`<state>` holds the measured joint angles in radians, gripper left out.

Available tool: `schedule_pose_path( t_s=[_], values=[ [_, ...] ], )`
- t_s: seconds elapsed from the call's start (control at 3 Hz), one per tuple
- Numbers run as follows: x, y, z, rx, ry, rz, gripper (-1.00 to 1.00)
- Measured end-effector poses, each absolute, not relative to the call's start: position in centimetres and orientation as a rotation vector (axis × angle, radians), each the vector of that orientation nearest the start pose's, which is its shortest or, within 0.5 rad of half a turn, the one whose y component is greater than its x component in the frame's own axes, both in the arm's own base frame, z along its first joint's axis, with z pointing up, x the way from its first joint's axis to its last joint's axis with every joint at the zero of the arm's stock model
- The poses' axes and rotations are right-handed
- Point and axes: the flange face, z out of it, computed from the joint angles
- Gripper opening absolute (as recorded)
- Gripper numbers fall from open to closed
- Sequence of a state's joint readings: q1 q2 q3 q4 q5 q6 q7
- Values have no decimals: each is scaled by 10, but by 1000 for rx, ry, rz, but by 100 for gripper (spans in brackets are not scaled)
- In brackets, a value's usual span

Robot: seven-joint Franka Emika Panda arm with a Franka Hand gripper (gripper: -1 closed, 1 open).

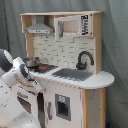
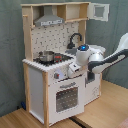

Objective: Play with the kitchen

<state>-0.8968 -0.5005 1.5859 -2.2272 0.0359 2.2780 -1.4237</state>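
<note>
Against the grey curtain in the first exterior view stands the kitchen (image 1: 67, 65), tall and upright, white below and light wood above, filling most of the picture. A grey hood (image 1: 40, 28) hangs over the stovetop (image 1: 46, 67), where a small metal pot (image 1: 32, 62) sits at the back. Toward the first exterior view's right are the sink (image 1: 74, 74) and the black faucet (image 1: 84, 59) curving over it. The robot arm (image 1: 15, 75) comes in from the first exterior view's left, its white wrist pressed close to the front edge below the stovetop, and the tool itself is hidden behind that wrist.

From the second exterior view the kitchen (image 2: 55, 75) rests on a wooden floor (image 2: 107, 107), with the windowed oven door (image 2: 65, 97) facing us and seemingly closed. The arm (image 2: 102, 57) reaches in from the second exterior view's right, and the tool (image 2: 75, 70) sits right at the knob panel (image 2: 59, 75) above the oven. I cannot tell whether its closed fingers are pinching a knob.

My guess is that the step in hand is working a stove knob. If so, the next move calls for a firm hold on the knob and a gentle twist of the wrist without shoving the whole toy.
</note>
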Motion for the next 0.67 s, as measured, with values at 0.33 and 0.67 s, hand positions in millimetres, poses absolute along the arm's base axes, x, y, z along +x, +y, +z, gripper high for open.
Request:
schedule_pose_path(
  t_s=[0.33, 0.67],
  values=[
    [390, 370, 360, 1389, 2306, -92, -100],
    [388, 376, 364, 1517, 2245, -7, -100]
  ],
)
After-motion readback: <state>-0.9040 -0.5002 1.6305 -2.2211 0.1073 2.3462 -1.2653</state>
